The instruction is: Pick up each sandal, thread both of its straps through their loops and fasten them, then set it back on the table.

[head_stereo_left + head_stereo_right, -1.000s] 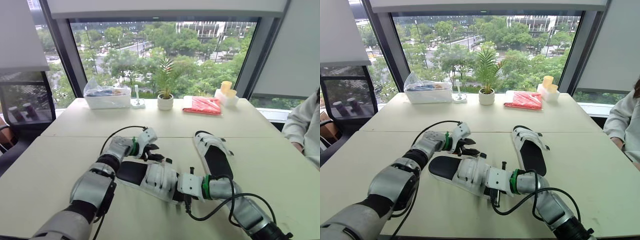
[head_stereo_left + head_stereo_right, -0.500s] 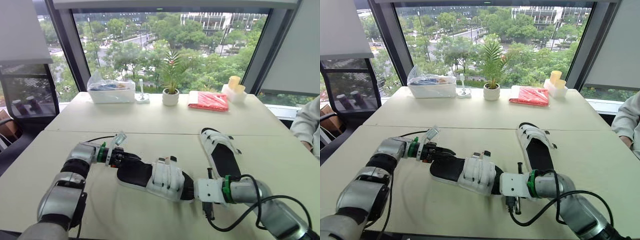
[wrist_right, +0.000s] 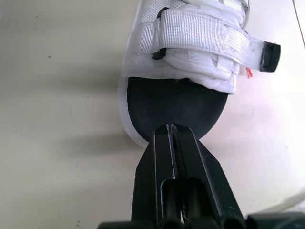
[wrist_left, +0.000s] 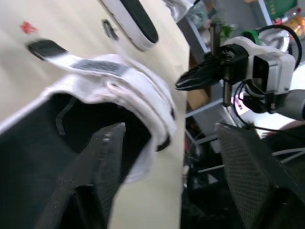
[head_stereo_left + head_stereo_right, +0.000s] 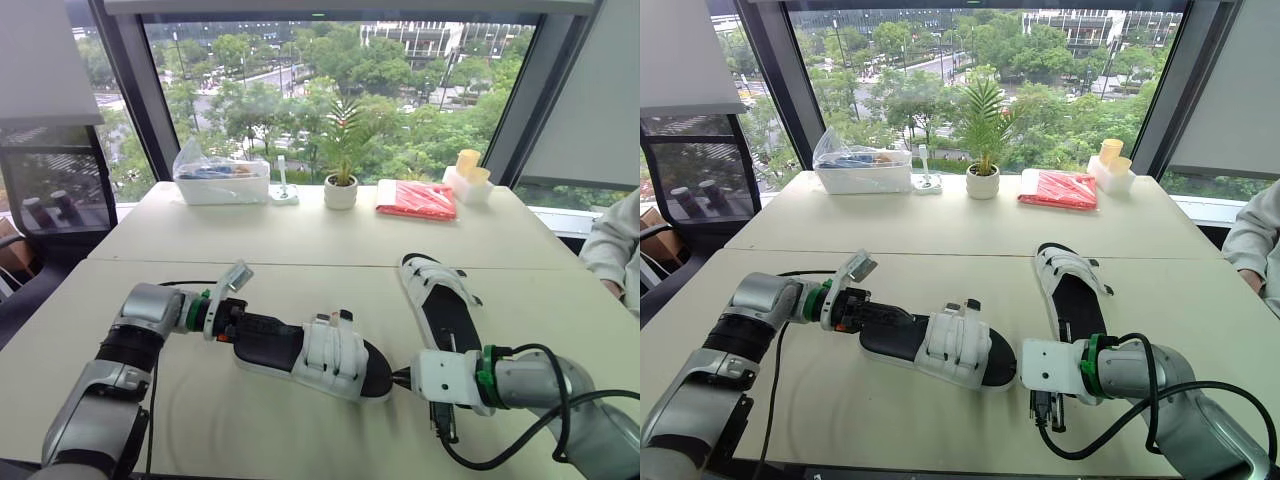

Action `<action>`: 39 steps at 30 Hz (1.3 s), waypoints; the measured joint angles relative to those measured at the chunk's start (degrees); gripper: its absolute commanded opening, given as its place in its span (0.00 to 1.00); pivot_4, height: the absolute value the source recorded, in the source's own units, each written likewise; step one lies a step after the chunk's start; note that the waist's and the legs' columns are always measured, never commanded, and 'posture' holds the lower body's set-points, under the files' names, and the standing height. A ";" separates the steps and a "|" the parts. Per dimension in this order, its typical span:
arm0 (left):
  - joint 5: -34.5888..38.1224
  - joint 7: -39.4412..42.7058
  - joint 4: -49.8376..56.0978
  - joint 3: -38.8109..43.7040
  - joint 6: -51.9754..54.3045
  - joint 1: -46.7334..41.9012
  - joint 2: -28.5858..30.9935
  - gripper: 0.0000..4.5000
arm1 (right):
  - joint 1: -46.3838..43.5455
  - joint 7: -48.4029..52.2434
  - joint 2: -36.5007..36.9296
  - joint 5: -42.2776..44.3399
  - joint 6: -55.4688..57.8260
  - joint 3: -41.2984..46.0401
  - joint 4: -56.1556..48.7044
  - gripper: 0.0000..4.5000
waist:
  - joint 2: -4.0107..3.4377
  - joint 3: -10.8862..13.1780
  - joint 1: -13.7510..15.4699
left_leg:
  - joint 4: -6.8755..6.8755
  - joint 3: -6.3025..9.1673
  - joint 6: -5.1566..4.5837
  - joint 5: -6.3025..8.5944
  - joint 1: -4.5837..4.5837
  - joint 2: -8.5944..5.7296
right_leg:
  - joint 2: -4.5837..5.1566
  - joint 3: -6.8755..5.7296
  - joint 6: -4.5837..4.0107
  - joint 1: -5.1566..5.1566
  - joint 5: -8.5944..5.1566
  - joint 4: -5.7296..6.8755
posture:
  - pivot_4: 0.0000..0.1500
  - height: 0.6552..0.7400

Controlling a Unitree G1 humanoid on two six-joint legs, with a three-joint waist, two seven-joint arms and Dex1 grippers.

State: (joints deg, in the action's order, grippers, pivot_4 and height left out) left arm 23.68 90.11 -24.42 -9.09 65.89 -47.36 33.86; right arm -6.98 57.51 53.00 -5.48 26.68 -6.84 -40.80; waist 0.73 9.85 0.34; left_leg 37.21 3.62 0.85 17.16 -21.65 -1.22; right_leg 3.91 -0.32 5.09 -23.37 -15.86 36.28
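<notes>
Wide dark-framed window (image 5: 330, 90) across upper centre; daylight, green trees and buildings beyond. White blind (image 5: 40, 60) upper left, another upper right. Long cream table (image 5: 300, 250) across lower frame. Black mesh office chair (image 5: 700, 170) at left edge. Small potted palm (image 5: 341, 190) at table's far side.

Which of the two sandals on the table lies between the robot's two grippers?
The near sandal, lying crosswise, with the left gripper at its heel and the right gripper at its toe. The far sandal lies farther back, to the right.
</notes>
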 measured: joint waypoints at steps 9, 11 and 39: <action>1.79 -6.95 2.01 -3.18 3.70 1.47 -2.94 0.98 | -0.15 -1.47 -0.03 0.10 1.78 0.00 -0.76 0.00 | 0.00 0.00 0.29 | 0.09 -0.01 0.02 -0.01 -0.02 -0.05 | 0.06 0.00 0.00 0.00 0.01 0.07 | 1.00 0.97; 2.69 -8.48 1.11 -2.95 5.08 0.78 -4.37 0.98 | -0.14 -1.83 -0.04 0.09 2.06 -0.02 -0.89 0.00 | 0.00 0.00 0.39 | 0.13 -0.01 0.02 -0.01 -0.03 -0.09 | 0.09 -0.01 0.01 0.00 0.01 0.08 | 1.00 0.97; 10.08 -50.77 -10.54 26.22 -8.16 -6.72 -30.75 0.02 | -0.42 -5.59 -0.75 0.11 5.83 -3.19 -3.07 0.00 | 0.10 0.06 0.50 | 0.94 -0.03 0.42 -0.24 -0.24 -0.46 | 0.62 -0.01 0.33 -0.12 0.18 0.83 | 1.00 0.97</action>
State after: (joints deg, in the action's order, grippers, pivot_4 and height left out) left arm 33.77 39.35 -34.96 17.13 57.73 -54.09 3.10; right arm -7.39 51.92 52.26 -5.37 32.51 -10.03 -43.86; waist 0.84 9.91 0.84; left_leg 38.14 3.58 1.27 16.92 -21.89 -1.67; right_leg 4.52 -0.34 5.43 -23.49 -15.68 37.10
